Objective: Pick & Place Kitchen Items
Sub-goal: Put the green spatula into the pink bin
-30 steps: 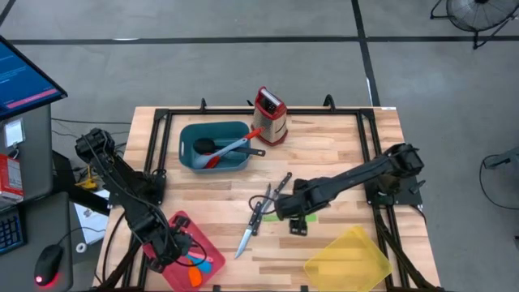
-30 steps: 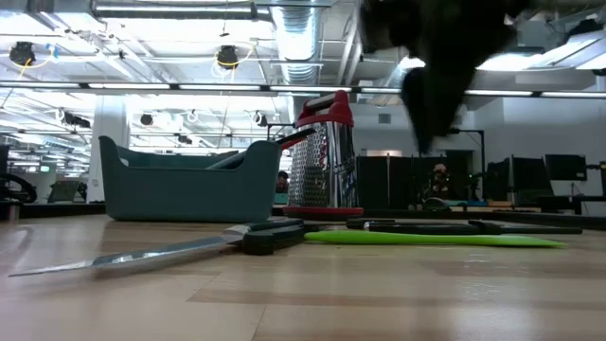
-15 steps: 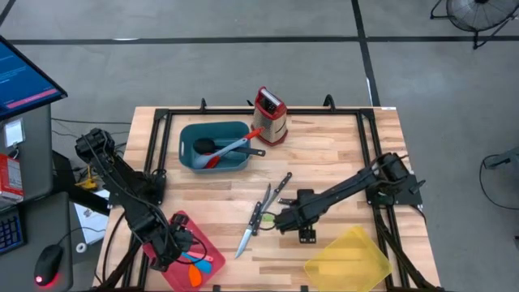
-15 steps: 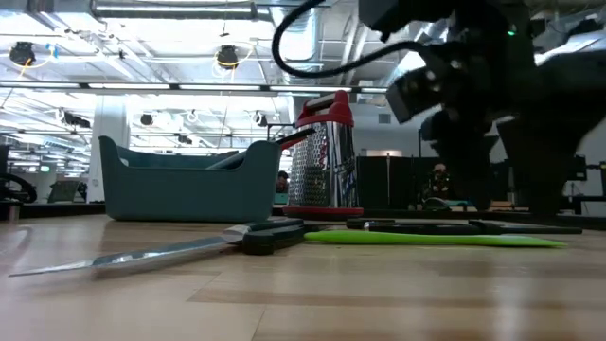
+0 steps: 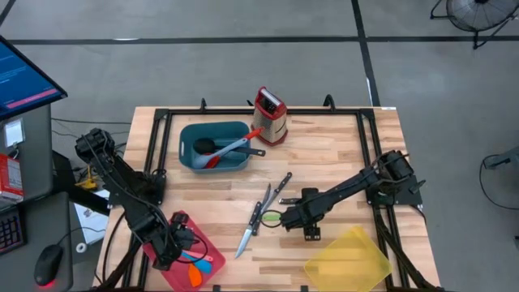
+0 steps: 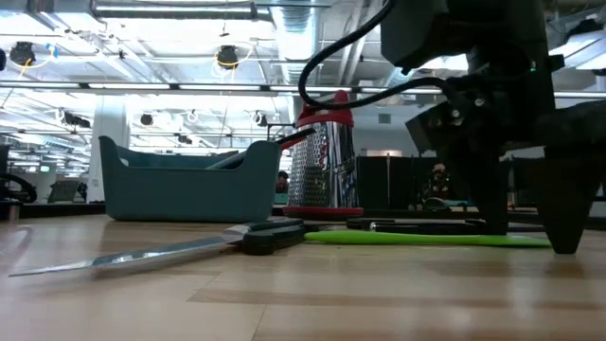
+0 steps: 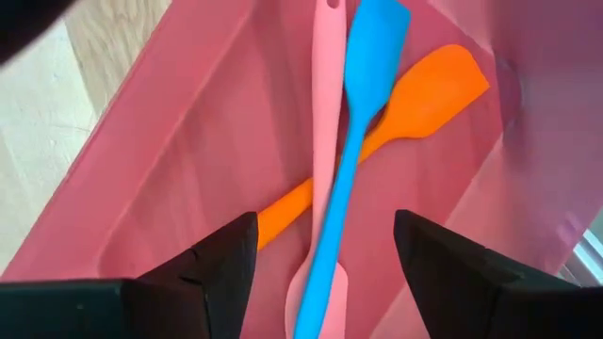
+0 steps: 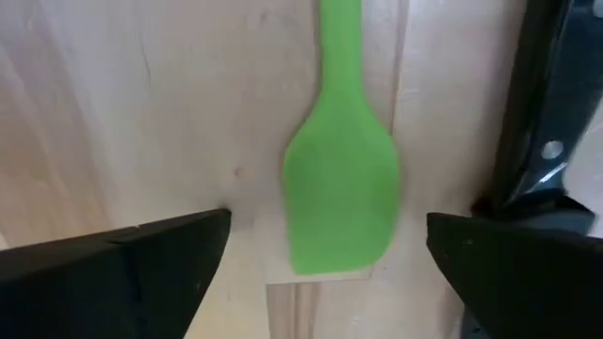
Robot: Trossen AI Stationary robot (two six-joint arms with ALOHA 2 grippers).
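Note:
A green plastic spatula lies flat on the wooden table, and in the low view it shows as a thin green strip. My right gripper is open and low over its blade, one finger on each side and apart from it; it also shows in the high view and the low view. My left gripper is open above the pink, blue and orange utensils, which lie crossed in the red tray. Black-handled knives lie beside the green spatula.
The teal tray near the far edge holds a black ladle and red and grey-blue spoons. A steel grater with a red top stands beside it. The yellow tray sits at the near right. A knife handle lies close to my right fingers.
My right gripper has come down toward the table and shifted a little toward the near edge, so its open fingers now stand low on either side of the green spatula's blade. The spatula and knives have not moved.

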